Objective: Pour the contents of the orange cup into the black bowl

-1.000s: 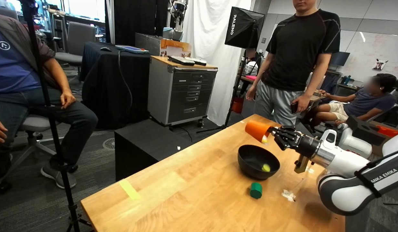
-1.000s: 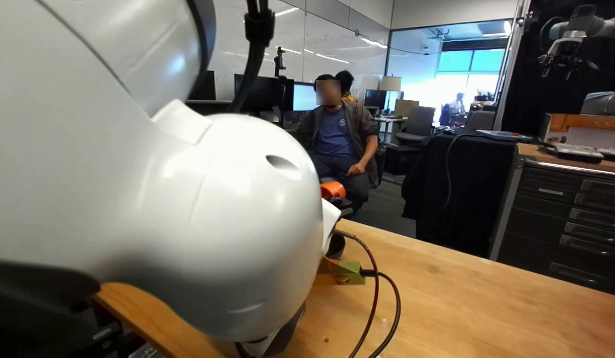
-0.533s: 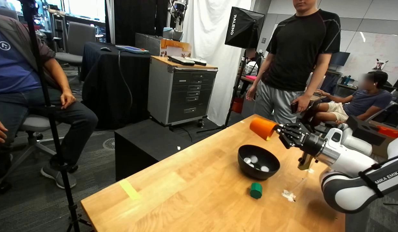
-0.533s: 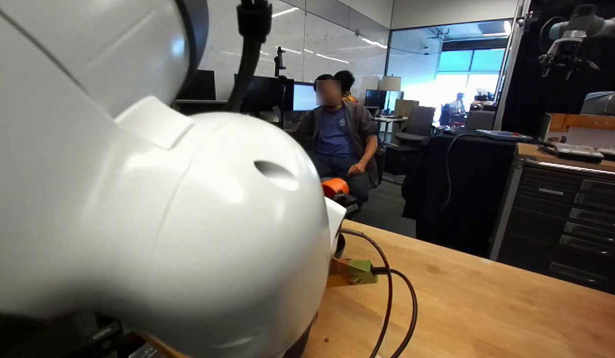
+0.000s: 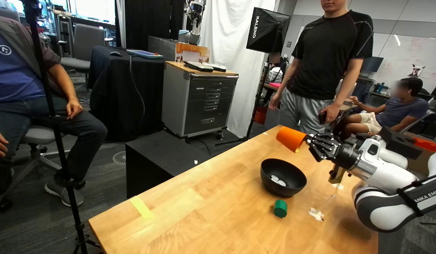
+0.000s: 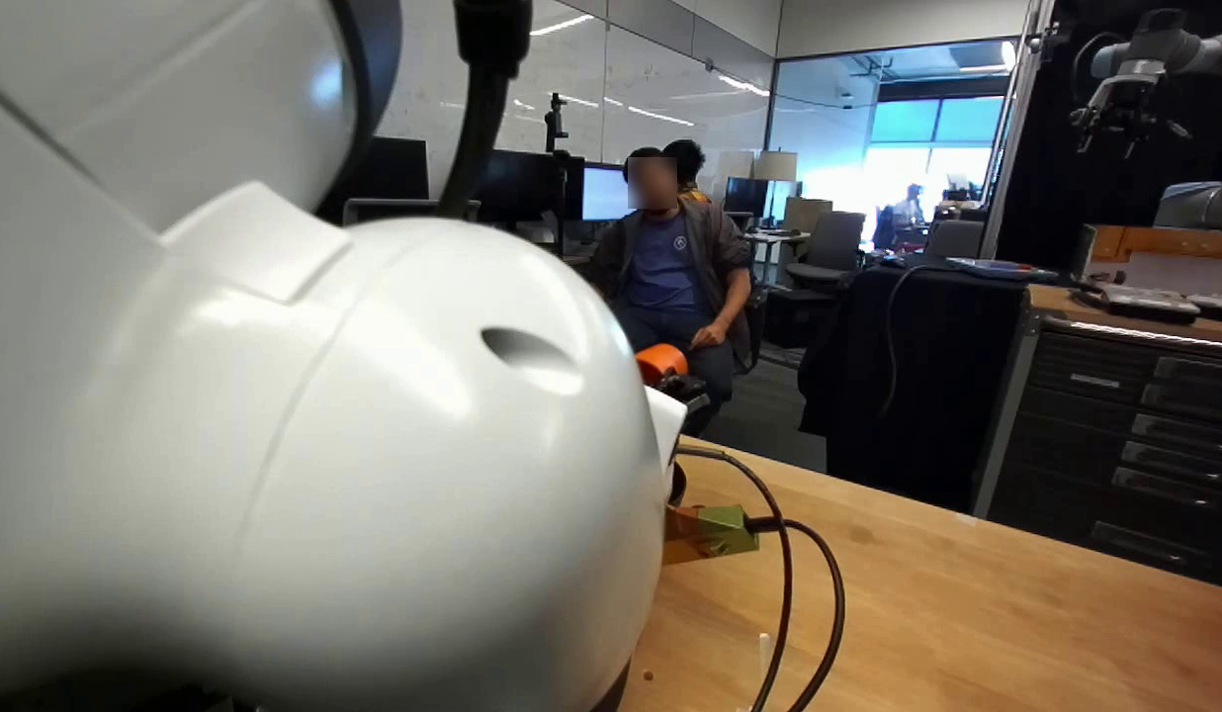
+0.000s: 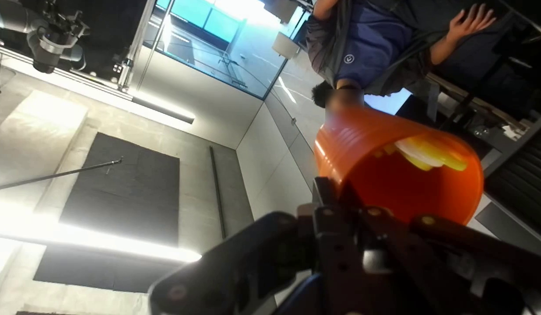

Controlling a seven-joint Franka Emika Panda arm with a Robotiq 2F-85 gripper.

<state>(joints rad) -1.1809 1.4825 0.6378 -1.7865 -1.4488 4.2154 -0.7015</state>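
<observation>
In an exterior view, gripper (image 5: pixel 306 138) is pinching the wall of the orange cup (image 5: pixel 289 138), which is hanging tipped at twelve o'clock from the black bowl (image 5: pixel 294 175); pale discs (image 5: pixel 278 180) are lying inside at eight. In an exterior view, arm (image 6: pixel 393 435) is hiding most of the bowl. Wrist view: yellowish pieces (image 7: pixel 429 155) are resting at one o'clock in the mouth. Judgement: tipping further, lip inside bowl's rim, should be freeing these.

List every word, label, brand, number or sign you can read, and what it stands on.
"RALENO": softbox.
"ANKA EMIKA": robot arm, beginning beside a black strap.
Too small or blurred to read: label on the drawer cabinet, lettering on the end effector.
Round emblem on the blue shirt: no readable word.
Numbers: none readable.
</observation>
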